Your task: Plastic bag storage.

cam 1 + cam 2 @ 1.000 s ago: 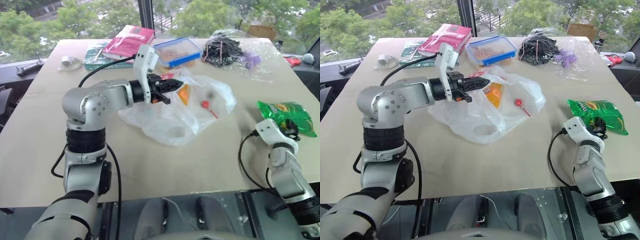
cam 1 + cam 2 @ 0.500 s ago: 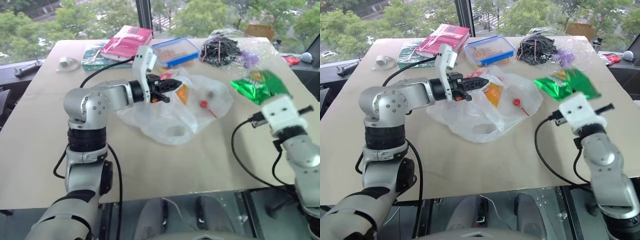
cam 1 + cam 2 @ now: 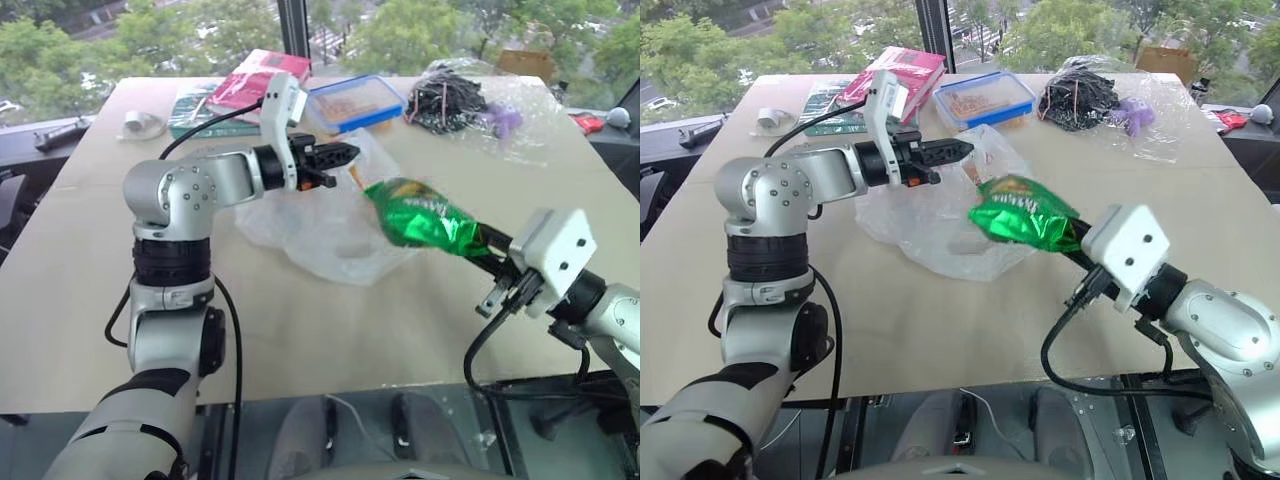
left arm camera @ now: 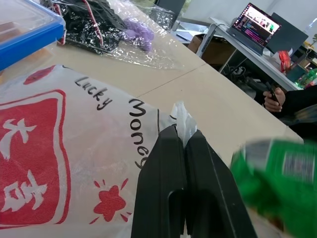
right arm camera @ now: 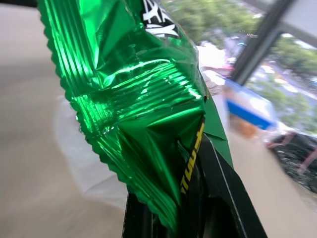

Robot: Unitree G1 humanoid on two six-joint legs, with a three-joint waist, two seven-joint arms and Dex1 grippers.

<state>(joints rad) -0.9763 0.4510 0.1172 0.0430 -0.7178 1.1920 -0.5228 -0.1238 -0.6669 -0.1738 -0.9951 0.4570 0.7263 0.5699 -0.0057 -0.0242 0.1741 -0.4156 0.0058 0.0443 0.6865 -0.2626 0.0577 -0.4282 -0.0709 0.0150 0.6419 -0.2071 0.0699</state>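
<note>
Plastic bag [image 3: 330, 225] lies on the table [image 3: 90, 290]; my left gripper [image 3: 345, 153] pinches its lifted edge. My right gripper [image 3: 1075, 250] is clamped on the green snack packet [image 3: 1025, 215], above the bag.

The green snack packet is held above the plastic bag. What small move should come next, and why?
Probably the right gripper should carry the snack packet forward into the bag's mouth. The left gripper pinches the plastic bag by its edge and lifts it, and the packet hangs just over the bag, not yet inside.
</note>
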